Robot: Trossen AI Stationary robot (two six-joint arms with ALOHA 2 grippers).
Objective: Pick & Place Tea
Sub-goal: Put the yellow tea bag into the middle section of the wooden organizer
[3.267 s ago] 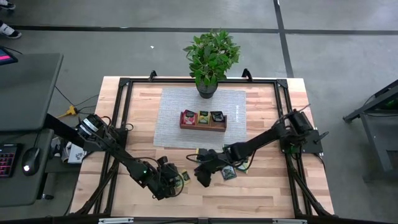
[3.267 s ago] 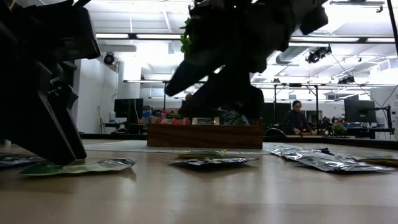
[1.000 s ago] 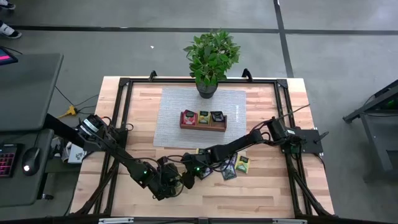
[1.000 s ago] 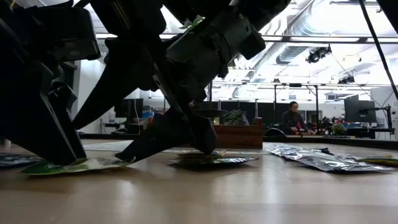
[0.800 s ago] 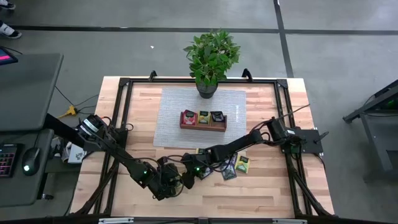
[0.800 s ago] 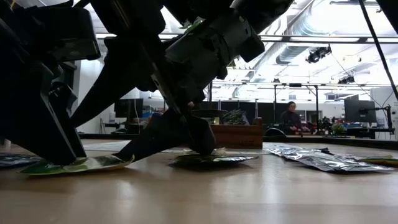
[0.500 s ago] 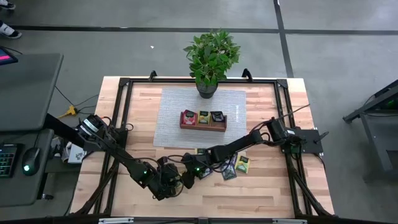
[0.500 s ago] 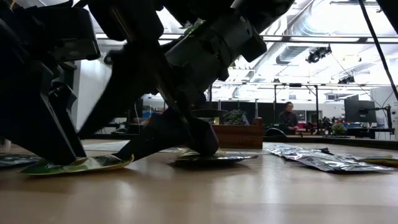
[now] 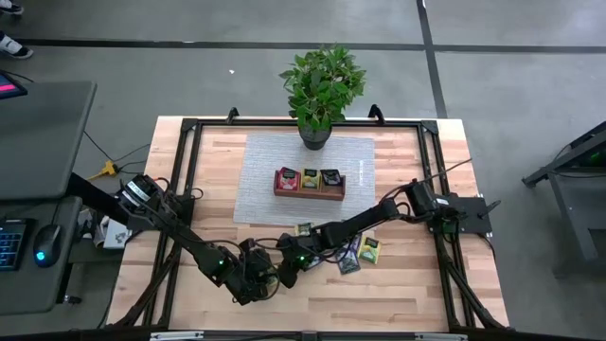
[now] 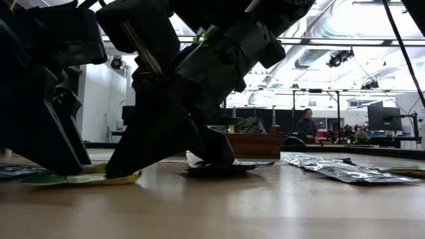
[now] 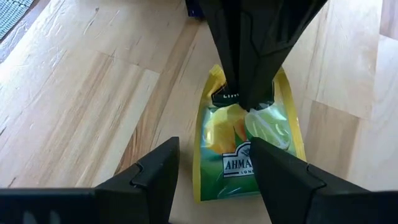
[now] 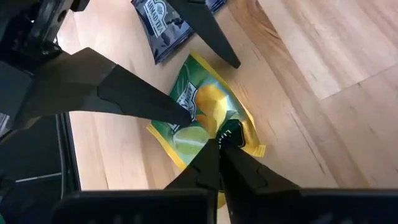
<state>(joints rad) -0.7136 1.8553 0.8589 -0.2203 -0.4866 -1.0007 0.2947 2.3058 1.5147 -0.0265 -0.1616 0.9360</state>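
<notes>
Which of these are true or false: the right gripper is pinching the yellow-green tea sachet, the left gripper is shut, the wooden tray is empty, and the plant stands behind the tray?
1. The right gripper is shut on the yellow-green tea sachet. True.
2. The left gripper is shut. False: its fingers stand open, one either side of the same sachet, which lies flat on the table.
3. The wooden tray is empty. False: each of its three compartments holds sachets, red, yellow-green and dark.
4. The potted plant stands at the far edge of the grey mat, beyond the tray. True.
5. No other sachets lie loose on the table. False: a dark sachet lies close by.
</notes>
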